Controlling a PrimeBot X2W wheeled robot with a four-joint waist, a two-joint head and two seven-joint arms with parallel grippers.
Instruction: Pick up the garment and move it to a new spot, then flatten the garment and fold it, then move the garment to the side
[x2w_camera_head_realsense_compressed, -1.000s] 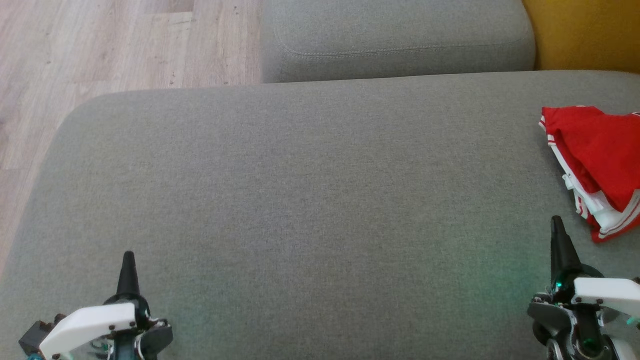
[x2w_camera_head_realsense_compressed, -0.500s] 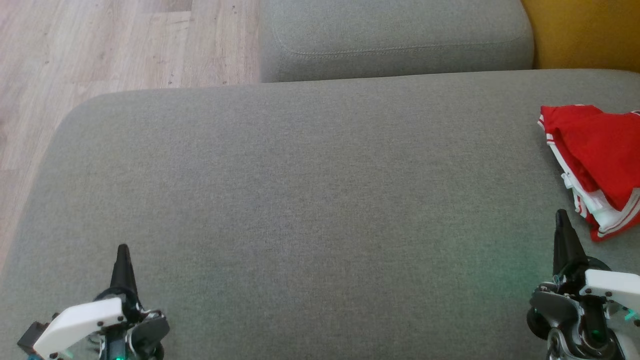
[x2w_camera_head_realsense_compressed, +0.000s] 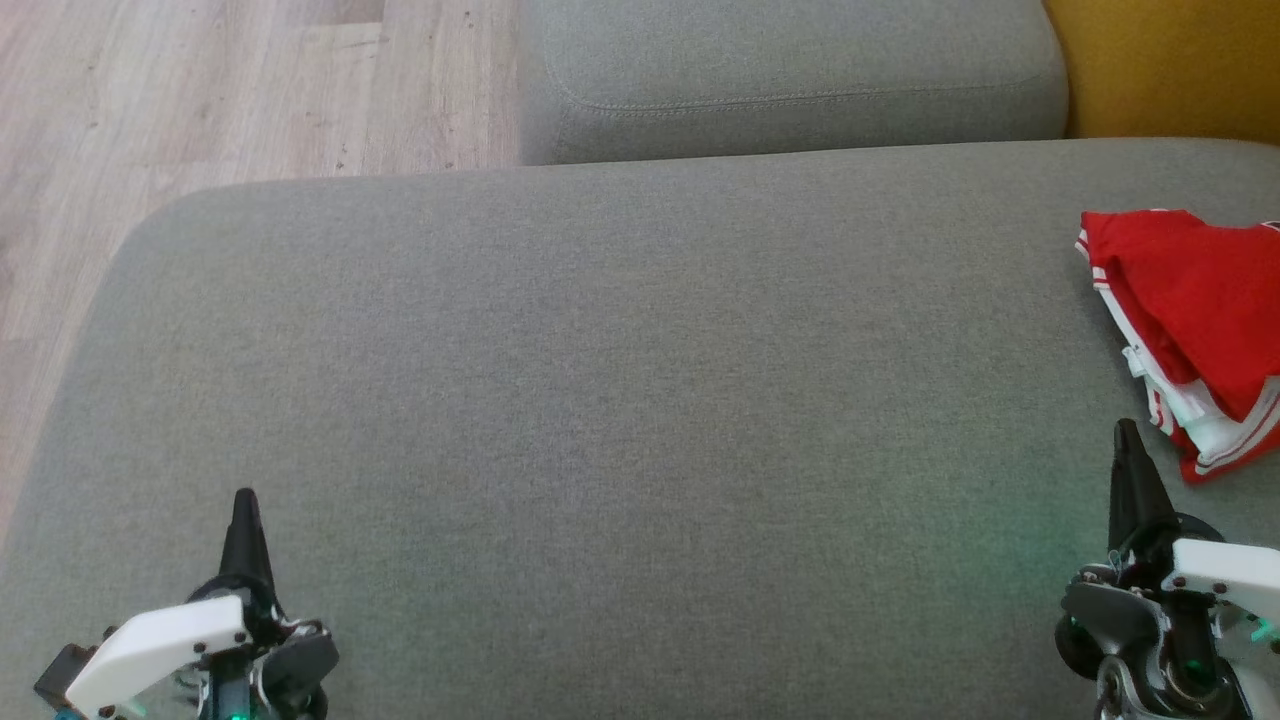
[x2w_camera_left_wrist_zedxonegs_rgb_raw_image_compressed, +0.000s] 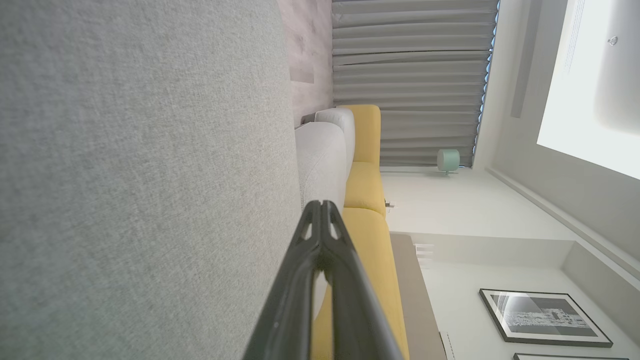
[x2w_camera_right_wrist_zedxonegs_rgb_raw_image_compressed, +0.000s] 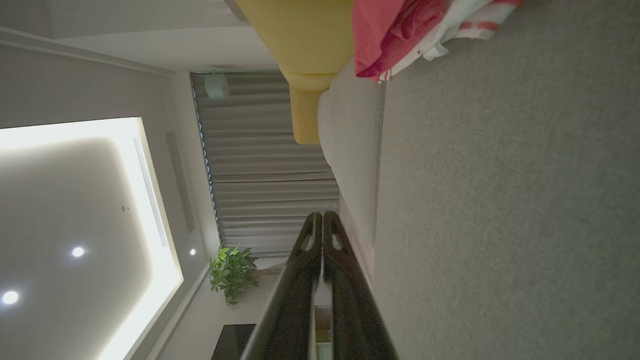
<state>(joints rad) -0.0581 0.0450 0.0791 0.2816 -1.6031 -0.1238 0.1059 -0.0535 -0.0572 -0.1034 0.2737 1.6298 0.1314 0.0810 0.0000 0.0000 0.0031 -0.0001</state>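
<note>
Two robot claws, fingers together, hover low over a wide grey fabric sofa cushion (x2w_camera_head_realsense_compressed: 600, 380), with a red-and-white cloth garment (x2w_camera_head_realsense_compressed: 1190, 300) off to the right.
The left claw (x2w_camera_head_realsense_compressed: 244, 505) and right claw (x2w_camera_head_realsense_compressed: 1127, 435) each hold nothing. The garment lies loosely folded at the cushion's right edge, near the right claw but apart from it, so the task looks finished or nearly so. Beyond are a smaller grey cushion (x2w_camera_head_realsense_compressed: 790, 70), a yellow sofa (x2w_camera_head_realsense_compressed: 1170, 60), a pale wood floor (x2w_camera_head_realsense_compressed: 200, 90) and grey curtains (x2w_camera_left_wrist_zedxonegs_rgb_raw_image_compressed: 410, 75).

The red garment (x2w_camera_head_realsense_compressed: 1190, 300) runs off the head view's right edge.
</note>
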